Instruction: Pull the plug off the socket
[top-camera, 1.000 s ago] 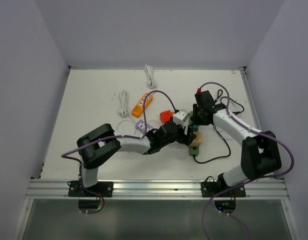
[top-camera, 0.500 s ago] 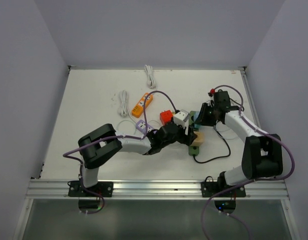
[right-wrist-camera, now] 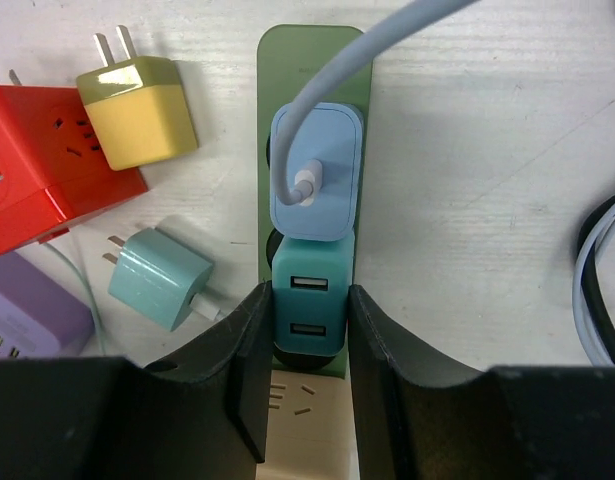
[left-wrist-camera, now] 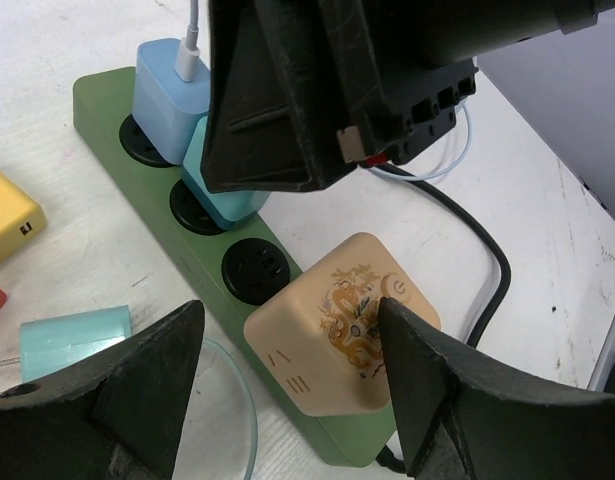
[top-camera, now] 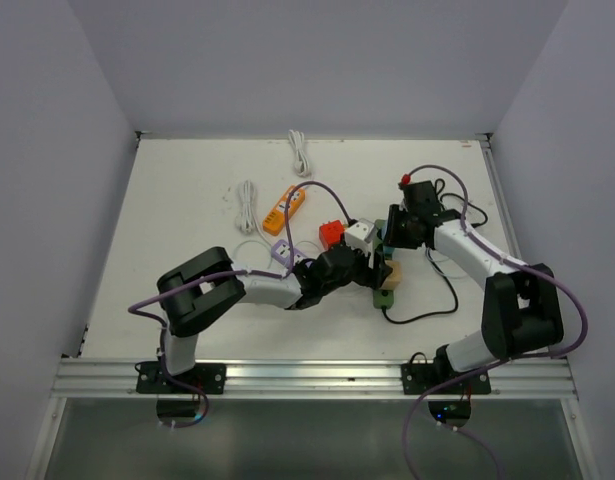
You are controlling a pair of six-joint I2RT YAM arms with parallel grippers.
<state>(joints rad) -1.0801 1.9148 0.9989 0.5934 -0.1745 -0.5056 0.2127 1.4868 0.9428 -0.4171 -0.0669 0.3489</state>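
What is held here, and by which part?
The right hand grips the teal square charger plug by its opposite sides. The left hand is open.

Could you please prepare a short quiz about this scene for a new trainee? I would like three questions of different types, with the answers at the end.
1. True or false: the yellow plug is plugged into the green power strip.
2. What are the right fingers closed on?
A. the light-blue charger
B. the teal USB charger
C. the red socket cube
3. In the left wrist view, how many empty sockets lie between the teal USB charger and the beige switch block?

Key: 1 false, it lies loose beside the strip. 2 B. 3 one.
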